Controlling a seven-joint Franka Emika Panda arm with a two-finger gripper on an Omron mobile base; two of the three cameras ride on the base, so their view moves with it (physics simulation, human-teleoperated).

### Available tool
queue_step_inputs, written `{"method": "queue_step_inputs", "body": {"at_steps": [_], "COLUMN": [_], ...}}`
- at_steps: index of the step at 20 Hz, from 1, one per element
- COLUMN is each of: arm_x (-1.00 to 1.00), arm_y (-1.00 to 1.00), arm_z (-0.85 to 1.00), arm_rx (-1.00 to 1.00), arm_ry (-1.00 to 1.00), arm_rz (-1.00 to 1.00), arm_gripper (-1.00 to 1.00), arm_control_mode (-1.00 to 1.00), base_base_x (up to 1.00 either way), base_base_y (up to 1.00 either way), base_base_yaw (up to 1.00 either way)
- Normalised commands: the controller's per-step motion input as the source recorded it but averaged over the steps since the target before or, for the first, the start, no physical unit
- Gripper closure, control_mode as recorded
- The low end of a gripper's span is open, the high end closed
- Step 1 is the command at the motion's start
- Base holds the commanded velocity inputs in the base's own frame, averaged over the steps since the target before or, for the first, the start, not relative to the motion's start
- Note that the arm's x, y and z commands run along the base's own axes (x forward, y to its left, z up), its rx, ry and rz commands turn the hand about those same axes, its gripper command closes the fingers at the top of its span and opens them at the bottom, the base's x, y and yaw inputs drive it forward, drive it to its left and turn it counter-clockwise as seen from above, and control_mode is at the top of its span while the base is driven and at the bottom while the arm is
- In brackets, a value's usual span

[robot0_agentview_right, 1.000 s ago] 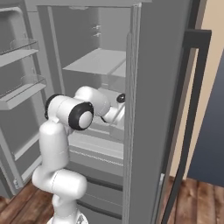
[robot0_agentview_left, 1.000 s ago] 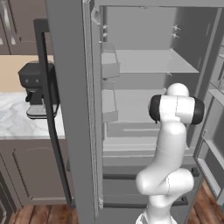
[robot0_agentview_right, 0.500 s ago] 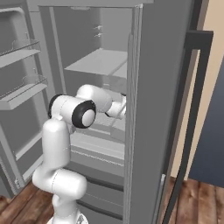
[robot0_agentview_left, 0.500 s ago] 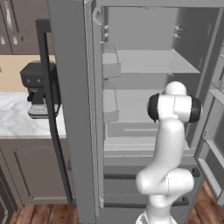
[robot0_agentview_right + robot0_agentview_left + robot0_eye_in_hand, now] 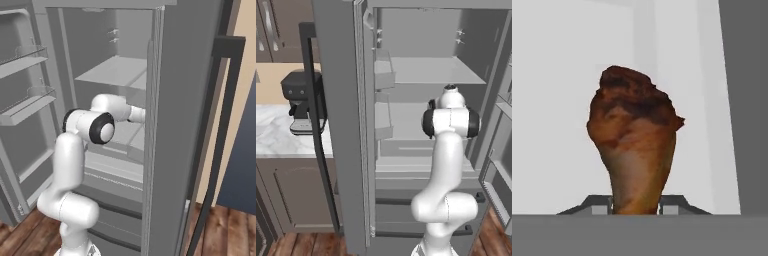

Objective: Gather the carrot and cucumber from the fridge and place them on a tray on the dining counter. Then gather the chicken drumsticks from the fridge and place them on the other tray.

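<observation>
- The gripper (image 5: 635, 209) has its two dark finger tips on either side of the narrow end of a chicken drumstick (image 5: 634, 145); they seem to be pressed against it, though the contact itself is hard to see.
- The drumstick points its dark meaty end away from the hand, inside the pale fridge (image 5: 421, 75).
- The white arm (image 5: 82, 145) reaches in past the open door (image 5: 338, 120).
- Beyond, a coffee machine (image 5: 301, 100) stands on the marble counter (image 5: 276, 140).

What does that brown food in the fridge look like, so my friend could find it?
Look inside the open grey fridge, where the white arm reaches in. Between the gripper's dark tips is a chicken drumstick: golden-brown, fat and dark at one end, narrow at the other, against pale walls.
</observation>
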Motion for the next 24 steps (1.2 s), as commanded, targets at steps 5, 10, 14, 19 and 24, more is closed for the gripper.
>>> {"method": "queue_step_inputs", "body": {"at_steps": [5,10,14,19,24], "arm_x": [-0.59,-0.56,-0.51,-0.77,-0.6], "arm_y": [0.0,0.05,0.65,0.98,1.0], "arm_z": [-1.0,-1.0,-0.94,-0.78,-0.59], "arm_rx": [0.27,0.3,0.1,0.0,-0.06], "arm_ry": [0.09,-0.06,-0.2,-0.34,-0.29], "arm_rz": [-0.11,-0.07,-0.01,0.0,0.0], "arm_gripper": [1.0,1.0,1.0,1.0,1.0], "arm_control_mode": [-1.0,-1.0,-1.0,-1.0,-1.0], "base_base_x": [0.0,0.0,0.0,0.0,0.0], "base_base_y": [0.0,0.0,0.0,0.0,0.0], "base_base_yaw": [0.0,0.0,0.0,0.0,0.0]}}
